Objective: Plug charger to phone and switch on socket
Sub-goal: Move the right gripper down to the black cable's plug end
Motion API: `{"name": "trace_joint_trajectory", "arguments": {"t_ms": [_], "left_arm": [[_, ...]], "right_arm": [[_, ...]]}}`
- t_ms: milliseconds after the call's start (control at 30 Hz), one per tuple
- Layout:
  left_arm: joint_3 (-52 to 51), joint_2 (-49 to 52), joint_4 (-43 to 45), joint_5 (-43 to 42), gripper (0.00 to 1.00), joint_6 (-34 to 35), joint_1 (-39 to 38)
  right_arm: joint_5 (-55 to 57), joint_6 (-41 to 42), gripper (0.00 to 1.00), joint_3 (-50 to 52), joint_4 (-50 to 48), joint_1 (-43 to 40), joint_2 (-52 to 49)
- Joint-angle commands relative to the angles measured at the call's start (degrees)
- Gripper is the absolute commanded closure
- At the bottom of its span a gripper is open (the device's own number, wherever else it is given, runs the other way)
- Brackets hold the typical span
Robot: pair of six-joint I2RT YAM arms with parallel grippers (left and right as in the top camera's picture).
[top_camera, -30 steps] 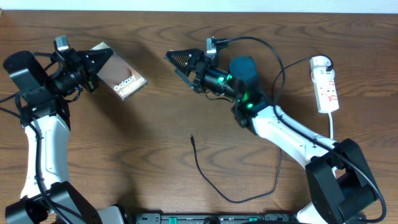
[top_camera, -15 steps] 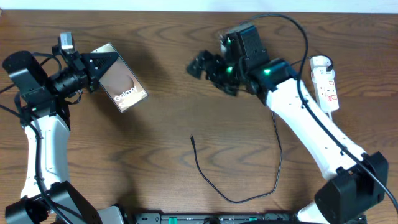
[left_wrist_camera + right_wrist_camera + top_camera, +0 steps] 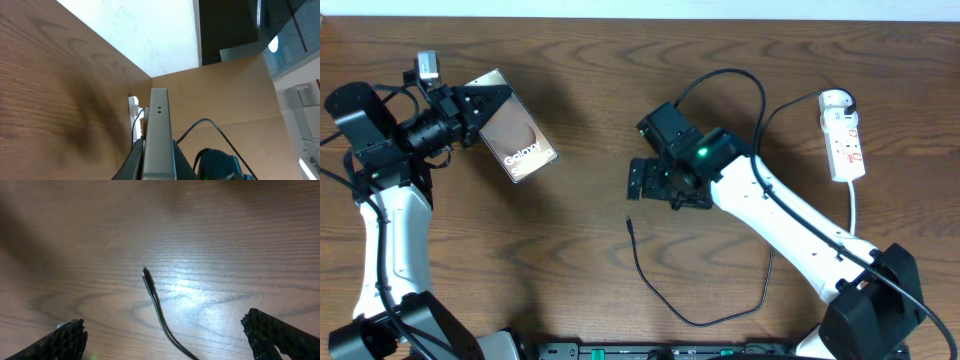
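My left gripper (image 3: 480,108) is shut on the phone (image 3: 516,134), which it holds above the table at the far left, its brownish screen and "Galaxy" lettering facing up. In the left wrist view the phone (image 3: 159,125) shows edge-on between the fingers. The charger's black connector tip (image 3: 629,222) lies on the table mid-front, its thin cable (image 3: 720,318) looping toward the front. My right gripper (image 3: 638,182) is open and empty, pointing down well above the table, a little behind the tip. In the right wrist view the tip (image 3: 147,275) lies between the wide-open fingers (image 3: 170,330). The white socket (image 3: 843,135) lies at the far right.
The socket's white cord (image 3: 853,208) trails toward the front right. A black arm cable (image 3: 750,85) arcs above the right arm. In the left wrist view the socket (image 3: 133,107) shows beyond the phone's edge, before a cardboard wall (image 3: 220,95).
My right gripper has swung from the far middle of the table toward the front and turned down toward the charger tip. The left gripper tilted the phone slightly, then held still.
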State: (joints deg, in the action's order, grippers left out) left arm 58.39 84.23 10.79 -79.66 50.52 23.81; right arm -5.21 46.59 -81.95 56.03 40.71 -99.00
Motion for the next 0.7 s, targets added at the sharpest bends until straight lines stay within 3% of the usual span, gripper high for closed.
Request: {"name": "trace_joint_trajectory", "arguments": {"t_ms": [0,367,667], "left_arm": [[0.2,-0.2,0.4,-2.2,0.93,-0.8,0.3],[0.2,-0.2,0.4,-8.1,0.93,-0.8,8.2],[0.2,-0.1,0.4,-10.3,0.93,-2.1,13.5]], "right_arm": [[1.7,-0.1,0.01,0.6,-0.1,1.8,-0.4],[-4.9,-0.2,0.01,1.4,0.2,6.0,-7.6],[-5.9,-0.4,0.07,1.4,1.1,6.7,-11.6]]}}
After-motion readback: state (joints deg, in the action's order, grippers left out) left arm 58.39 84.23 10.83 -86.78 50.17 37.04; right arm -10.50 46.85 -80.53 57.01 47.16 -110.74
